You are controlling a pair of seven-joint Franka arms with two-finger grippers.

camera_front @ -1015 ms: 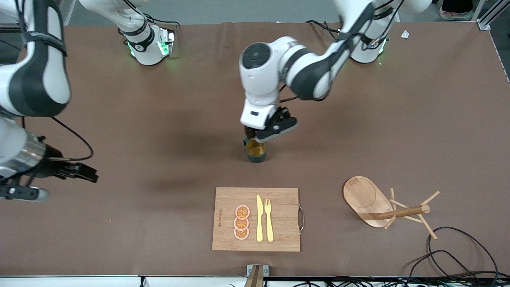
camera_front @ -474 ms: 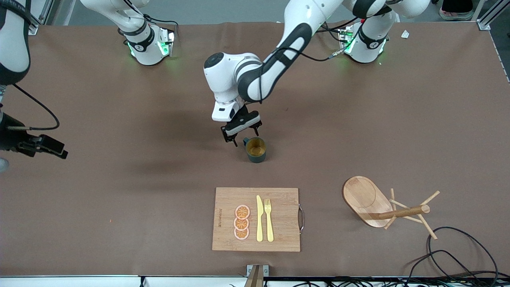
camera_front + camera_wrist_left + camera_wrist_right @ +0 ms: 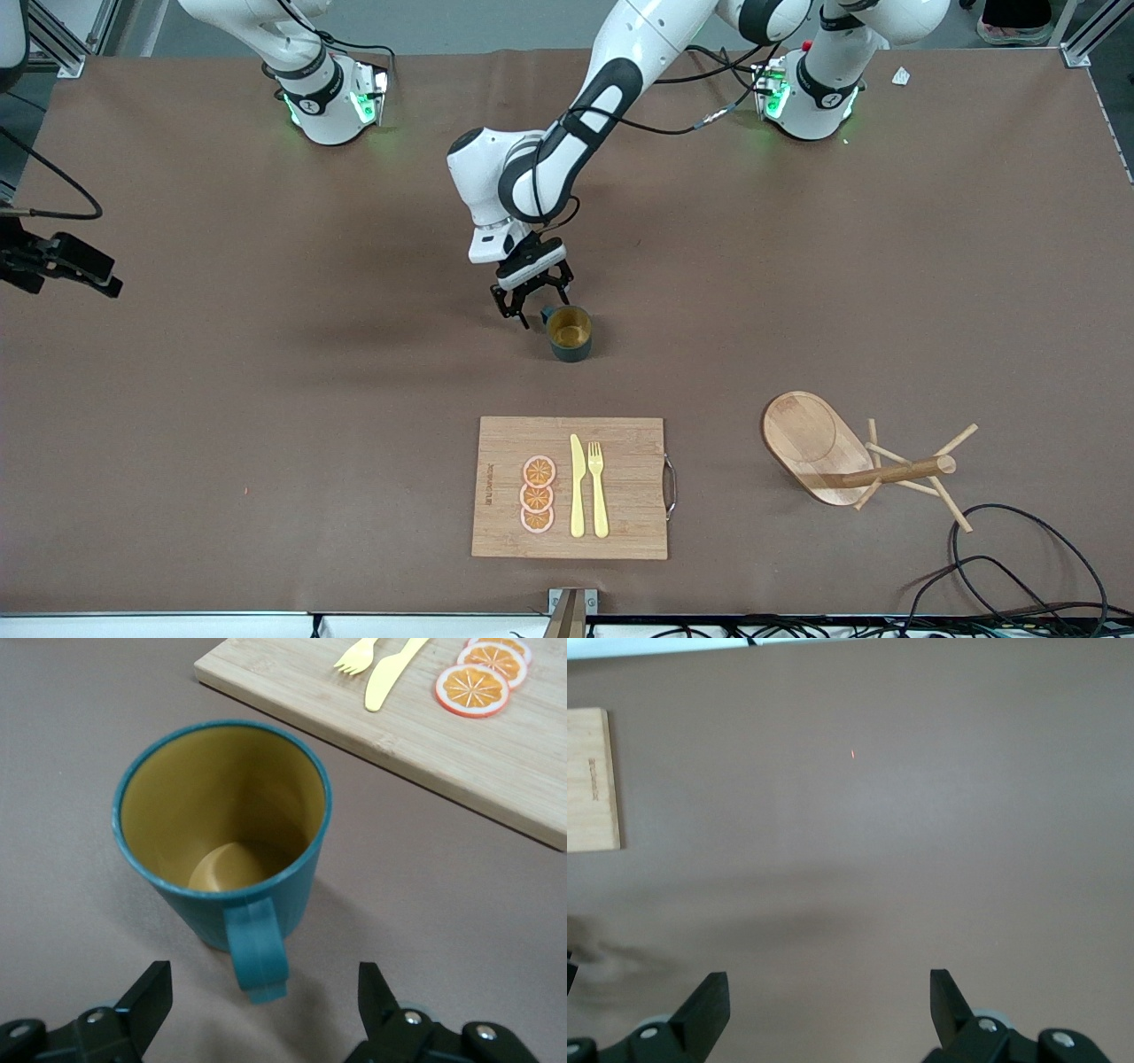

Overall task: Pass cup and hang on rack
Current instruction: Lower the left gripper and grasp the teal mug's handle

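The teal cup [image 3: 569,335] stands upright on the brown table, mid-table, its handle [image 3: 546,313] pointing toward my left gripper [image 3: 529,310]. That gripper is open and low over the table just beside the cup on the handle side. In the left wrist view the cup [image 3: 221,833] shows its yellowish inside, and the handle [image 3: 257,948] lies between the spread fingertips [image 3: 151,992] without touching them. The wooden rack [image 3: 815,443] stands nearer the front camera, toward the left arm's end. My right gripper [image 3: 80,266] is open and empty at the right arm's end, over bare table [image 3: 828,997].
A bamboo cutting board [image 3: 571,487] with orange slices, a yellow knife and a fork lies nearer the front camera than the cup; it also shows in the left wrist view [image 3: 461,753] and the right wrist view [image 3: 589,780]. Black cables [image 3: 1019,567] lie by the rack.
My left gripper moved from over the cup to beside its handle and turned to face it. My right arm drew back toward its end of the table.
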